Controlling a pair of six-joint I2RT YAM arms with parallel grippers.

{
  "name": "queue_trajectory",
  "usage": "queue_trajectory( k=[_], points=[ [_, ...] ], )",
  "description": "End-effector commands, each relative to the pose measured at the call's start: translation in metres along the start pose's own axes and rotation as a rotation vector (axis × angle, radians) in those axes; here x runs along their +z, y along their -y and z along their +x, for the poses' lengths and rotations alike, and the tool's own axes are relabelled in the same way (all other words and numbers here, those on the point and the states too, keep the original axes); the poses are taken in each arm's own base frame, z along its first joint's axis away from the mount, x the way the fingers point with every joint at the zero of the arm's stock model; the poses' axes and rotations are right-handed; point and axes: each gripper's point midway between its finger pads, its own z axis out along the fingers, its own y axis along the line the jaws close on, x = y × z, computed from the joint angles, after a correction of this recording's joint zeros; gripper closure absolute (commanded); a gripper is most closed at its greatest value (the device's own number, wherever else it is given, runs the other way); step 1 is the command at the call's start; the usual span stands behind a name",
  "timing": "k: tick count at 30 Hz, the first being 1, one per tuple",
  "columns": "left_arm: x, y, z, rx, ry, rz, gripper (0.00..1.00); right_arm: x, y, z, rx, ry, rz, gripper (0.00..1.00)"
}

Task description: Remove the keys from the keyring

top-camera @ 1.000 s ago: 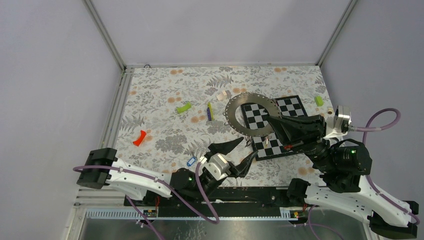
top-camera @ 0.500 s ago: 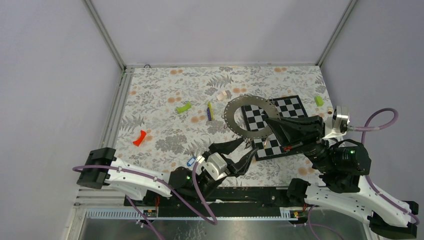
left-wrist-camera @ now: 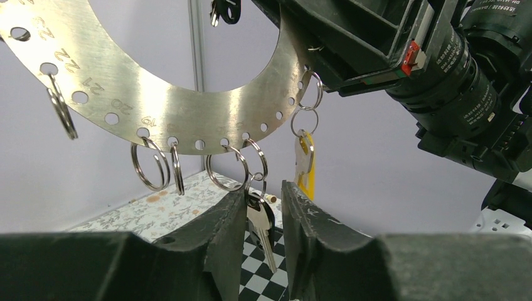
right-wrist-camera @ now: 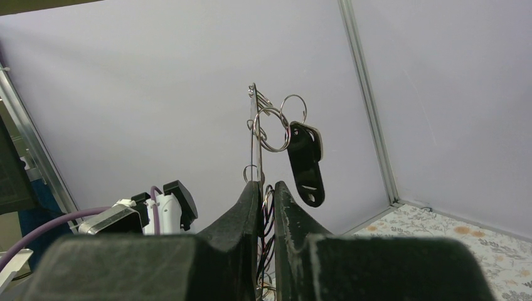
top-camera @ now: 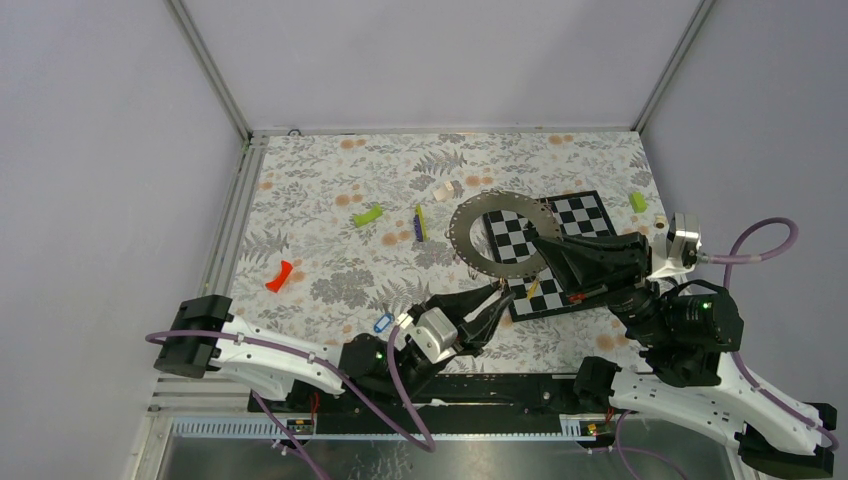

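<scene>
The right end effector (right-wrist-camera: 266, 186) is clamped on the thin edge of the keyring (left-wrist-camera: 182, 119) and holds it upright above the counter (top-camera: 330, 170), right of centre in the top view. In the left wrist view the keyring arcs across the upper left of the frame, with split rings dangling from its holes.

The left end effector (left-wrist-camera: 262, 204) sits under that arc at lower centre. Its jaws are a little apart and straddle a dark-headed key (left-wrist-camera: 260, 216) that hangs from a split ring (left-wrist-camera: 231, 168). One finger looks to be against the key's head, but we see a sliver of gap on the other side, so we judge the key not yet gripped.

A yellow key (left-wrist-camera: 305, 168) hangs just to its right. A black key (right-wrist-camera: 306, 166) hangs near the top of the keyring in the right wrist view. A blue key (top-camera: 382, 323) lies on the counter at lower centre of the top view, apart from the keyring.

We take the step in hand to be gripping the dark-headed key. To do it well, we should:

- Close squarely on the head rather than the blade, so the key cannot pivot.
- Stay clear of the yellow key beside it.
- Work the key along the coil of its split ring once it is held. A straight downward pull would likely only drag or tilt the keyring in the right end effector's clamp.
</scene>
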Motion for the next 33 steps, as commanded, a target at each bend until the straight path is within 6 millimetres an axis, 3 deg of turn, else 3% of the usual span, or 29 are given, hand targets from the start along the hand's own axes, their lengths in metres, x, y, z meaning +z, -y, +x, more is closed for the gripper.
queue_trajectory(
  k=[1,18,33],
  points=[
    [0.007,0.004,-0.019,-0.049,0.049,0.009,0.73,-0.002,-0.010,-0.026,0.020,0.090,-0.036,1.00],
    [0.003,0.003,-0.016,-0.056,0.038,0.013,1.00,-0.005,-0.005,-0.030,0.027,0.112,-0.009,1.00],
    [-0.007,0.004,-0.007,-0.045,-0.041,0.067,1.00,-0.015,-0.002,-0.037,0.048,0.164,0.000,1.00]
  ],
)
